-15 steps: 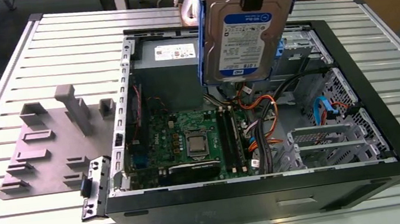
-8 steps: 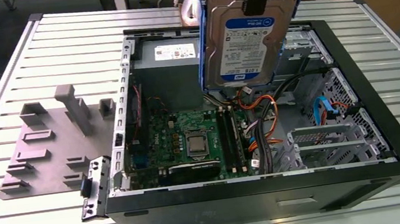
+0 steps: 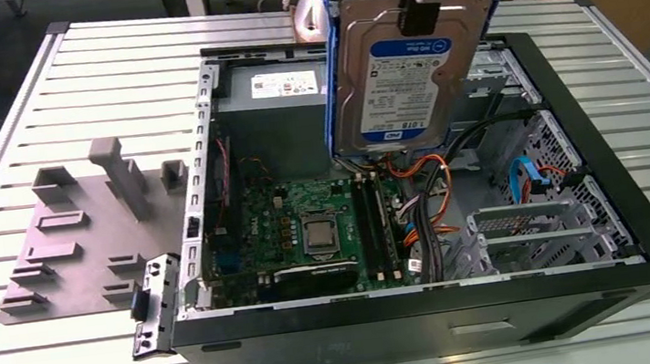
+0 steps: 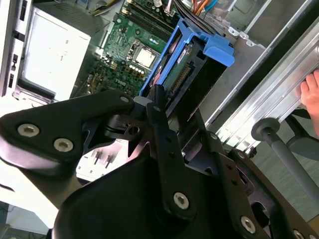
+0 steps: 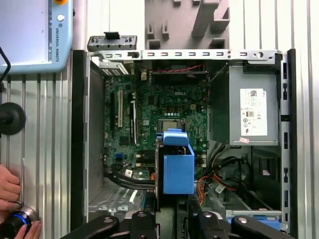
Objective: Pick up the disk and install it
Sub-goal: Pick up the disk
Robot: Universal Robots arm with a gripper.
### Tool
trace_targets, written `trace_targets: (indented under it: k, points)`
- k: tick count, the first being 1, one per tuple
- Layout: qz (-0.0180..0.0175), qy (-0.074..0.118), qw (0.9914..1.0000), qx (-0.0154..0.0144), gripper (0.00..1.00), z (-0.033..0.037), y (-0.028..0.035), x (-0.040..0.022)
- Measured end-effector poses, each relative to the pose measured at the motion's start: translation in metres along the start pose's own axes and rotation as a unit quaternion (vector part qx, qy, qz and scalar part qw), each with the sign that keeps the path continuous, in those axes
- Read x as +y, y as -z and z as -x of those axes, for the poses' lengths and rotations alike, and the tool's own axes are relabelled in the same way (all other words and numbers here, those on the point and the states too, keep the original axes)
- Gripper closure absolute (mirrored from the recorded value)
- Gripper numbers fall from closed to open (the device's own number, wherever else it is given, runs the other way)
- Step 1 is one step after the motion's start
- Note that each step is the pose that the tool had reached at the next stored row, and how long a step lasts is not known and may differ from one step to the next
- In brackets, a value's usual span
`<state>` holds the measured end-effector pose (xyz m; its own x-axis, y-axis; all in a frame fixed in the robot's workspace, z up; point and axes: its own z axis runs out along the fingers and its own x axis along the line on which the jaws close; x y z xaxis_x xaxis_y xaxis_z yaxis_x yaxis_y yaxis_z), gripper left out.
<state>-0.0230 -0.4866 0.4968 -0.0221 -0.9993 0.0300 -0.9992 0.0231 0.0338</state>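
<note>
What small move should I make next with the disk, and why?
Probably shift it toward the exterior view's right, over the grey metal cage, before lowering at all. The gripper holds the disk upright and raised above the motherboard, not above the cage, and orange cables lie just below it.

— Matte black gripper (image 4: 149, 99), folks: broad, flat link plates (image 4: 75, 122) with rounded ends!
— And bright silver round screw heads (image 4: 63, 145) set in those plates, just back from the gripper's tips.
</note>
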Motion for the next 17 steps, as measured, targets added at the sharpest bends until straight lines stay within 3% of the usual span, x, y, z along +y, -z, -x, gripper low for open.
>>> trace_targets:
  k: [9,17]
  points:
    - [0.0001,0.0,1.0,0.0001,0.65,-0.018,-0.0041,-0.0006]
    - [0.0,0.0,1.0,0.0,0.65,-0.0202,-0.0056,-0.0006]
